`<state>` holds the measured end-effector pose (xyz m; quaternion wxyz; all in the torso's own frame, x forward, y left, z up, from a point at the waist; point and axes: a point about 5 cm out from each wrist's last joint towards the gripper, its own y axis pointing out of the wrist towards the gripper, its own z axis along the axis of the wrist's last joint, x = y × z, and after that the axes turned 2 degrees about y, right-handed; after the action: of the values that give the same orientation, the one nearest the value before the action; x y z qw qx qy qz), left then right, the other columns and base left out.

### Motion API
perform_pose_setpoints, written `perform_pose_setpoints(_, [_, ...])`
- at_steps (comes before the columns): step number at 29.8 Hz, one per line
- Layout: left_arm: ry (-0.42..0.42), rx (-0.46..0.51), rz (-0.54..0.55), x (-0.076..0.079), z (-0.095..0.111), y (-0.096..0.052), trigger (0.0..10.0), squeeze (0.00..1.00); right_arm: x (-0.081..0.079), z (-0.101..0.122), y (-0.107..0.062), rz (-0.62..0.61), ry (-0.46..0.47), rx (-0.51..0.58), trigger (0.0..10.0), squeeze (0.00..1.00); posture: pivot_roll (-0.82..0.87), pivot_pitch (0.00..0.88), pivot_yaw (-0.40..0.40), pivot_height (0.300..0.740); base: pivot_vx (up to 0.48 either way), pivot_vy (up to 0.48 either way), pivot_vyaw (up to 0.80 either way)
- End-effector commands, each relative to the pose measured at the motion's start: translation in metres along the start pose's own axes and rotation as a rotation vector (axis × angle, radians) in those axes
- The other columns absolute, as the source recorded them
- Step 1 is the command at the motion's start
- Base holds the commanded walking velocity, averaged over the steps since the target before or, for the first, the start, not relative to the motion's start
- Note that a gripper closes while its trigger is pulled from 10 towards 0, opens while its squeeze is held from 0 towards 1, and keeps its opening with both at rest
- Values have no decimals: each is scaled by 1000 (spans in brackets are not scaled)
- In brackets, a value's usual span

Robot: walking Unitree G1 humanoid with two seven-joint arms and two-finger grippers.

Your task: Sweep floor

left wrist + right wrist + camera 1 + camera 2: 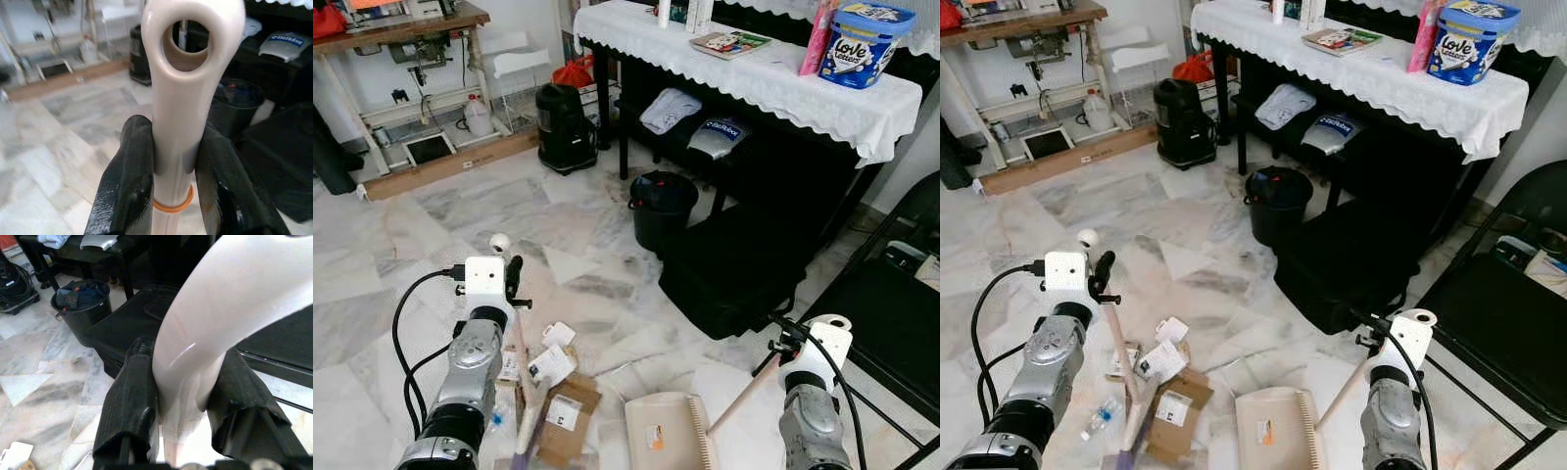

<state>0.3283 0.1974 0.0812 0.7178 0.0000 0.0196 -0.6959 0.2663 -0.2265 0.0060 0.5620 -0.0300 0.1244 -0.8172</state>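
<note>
A black bin (662,208) stands on the floor by a big black bag (736,266). A black vacuum (563,127) sits further back. Up on the white cloth table (773,83) are a blue tub (862,44) and a book (731,43).

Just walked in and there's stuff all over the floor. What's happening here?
The robot is sweeping up. Its left end effector is shut on the broom handle, and its right end effector is shut on the dustpan handle. The beige dustpan rests on the marble floor beside a heap of cardboard and paper scraps, which still lie outside the pan. A black bin stands further ahead.
</note>
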Motion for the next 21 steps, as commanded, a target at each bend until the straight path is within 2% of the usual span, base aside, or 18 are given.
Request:
perform_pose_setpoints(1, [-82, -17, -16, 2, 2, 4, 10000, 0, -4, 2, 2, 9, 11, 3, 10000, 0, -95, 0, 18, 740, 0, 0, 0])
perform_pose_setpoints(7, [-131, -56, -46, 3, -1, 4, 10000, 0, -5, 1, 1, 9, 12, 0, 10000, 0, -93, 0, 18, 740, 0, 0, 0])
perform_pose_setpoints(13, [-268, -67, -77, 9, 3, 6, 10000, 0, -6, 1, 1, 10, 9, 0, 10000, 0, -89, 0, 17, 740, 0, 0, 0])
perform_pose_setpoints(16, [-279, -69, -86, 10, 4, 7, 10000, 0, -4, 2, 2, -5, -13, 0, 10000, 0, -93, 0, 18, 740, 0, 0, 0])
perform_pose_setpoints(21, [-254, -78, -87, 9, 3, 6, 10000, 0, 13, 11, 5, -104, -47, 38, 10000, 0, -99, 0, 18, 740, 0, 0, 0])
